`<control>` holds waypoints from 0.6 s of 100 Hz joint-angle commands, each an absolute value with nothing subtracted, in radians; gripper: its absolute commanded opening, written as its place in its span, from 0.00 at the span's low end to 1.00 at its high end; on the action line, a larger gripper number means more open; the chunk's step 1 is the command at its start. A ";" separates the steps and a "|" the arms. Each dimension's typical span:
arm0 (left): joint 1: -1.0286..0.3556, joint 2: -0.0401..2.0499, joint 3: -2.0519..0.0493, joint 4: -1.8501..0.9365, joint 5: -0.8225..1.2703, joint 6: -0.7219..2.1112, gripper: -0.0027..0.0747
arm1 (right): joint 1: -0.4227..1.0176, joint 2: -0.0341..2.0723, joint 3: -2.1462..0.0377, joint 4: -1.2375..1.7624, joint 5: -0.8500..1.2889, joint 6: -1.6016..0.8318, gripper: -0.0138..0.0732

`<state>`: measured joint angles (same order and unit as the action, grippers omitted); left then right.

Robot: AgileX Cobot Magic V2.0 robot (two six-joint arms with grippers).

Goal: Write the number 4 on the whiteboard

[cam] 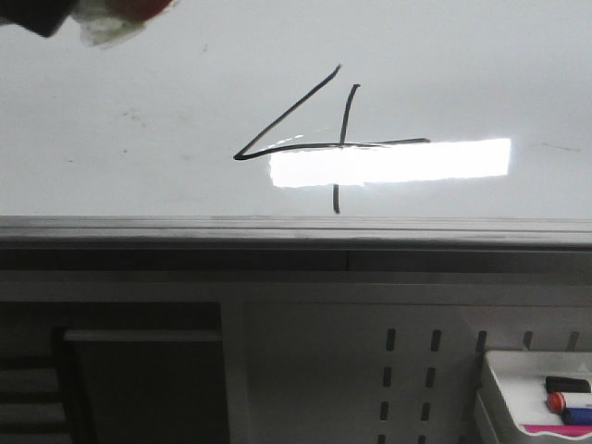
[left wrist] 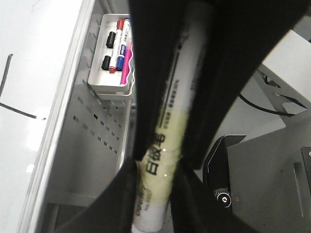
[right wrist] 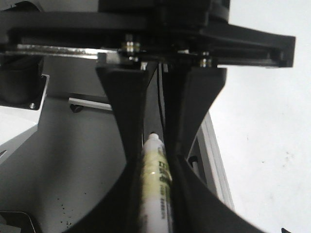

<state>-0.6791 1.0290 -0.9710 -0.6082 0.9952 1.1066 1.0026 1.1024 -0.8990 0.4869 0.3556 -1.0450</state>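
- The number 4 [cam: 335, 139] sat on the whiteboard [cam: 139, 120], roughly mid-board in the front view: slanted stroke, horiz. bar, vertical stroke all drawn. The vertical's lower part ran through a bright light reflection [cam: 390, 163], so it read as broken there; prob. glare, not a gap.
- Judgement: writing looked done or nearly so; nothing touched the digit in the front view.
- Left pincer [left wrist: 154, 213] was clamped on a white marker [left wrist: 167, 131] w/ printed lettering, barrel lying lengthwise between the dark fingers [left wrist: 228, 87]. Held that way prob. so the tip points out along the pincer's axis toward the board. Tip itself not visible.
- Right pincer [right wrist: 156, 194] likewise gripped a white marker barrel [right wrist: 156, 184], fingers tight on both sides. Whether it's the same marker seen from the other arm or a second one: can't tell.
- Front view only: the whole digit, plus a blurred dark object w/ something pale at top-left corner [cam: 83, 18], poss. an arm, unclear.
- Left wrist view only: just a fragment of the digit's strokes [left wrist: 9, 92], and the white tray [left wrist: 114, 53] hung on the perforated panel [left wrist: 92, 126], holding spare markers (black, red, blue caps, a pink item). Front view caught only that tray's corner.
- Right wrist view only: the pincer's slide rail and bare board off to one side; no digit in it.
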 commanded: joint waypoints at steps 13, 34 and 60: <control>-0.680 1.021 -1.007 -0.646 0.930 1.057 0.01 | 1.003 1.076 -0.936 0.499 0.269 -1.051 0.28; -0.680 1.021 -1.007 -0.624 0.930 1.057 0.01 | 1.003 1.076 -0.936 0.501 0.242 -1.051 0.54; -0.680 1.021 -1.007 -0.614 0.930 1.057 0.01 | 1.003 1.076 -0.936 0.509 0.238 -1.051 0.54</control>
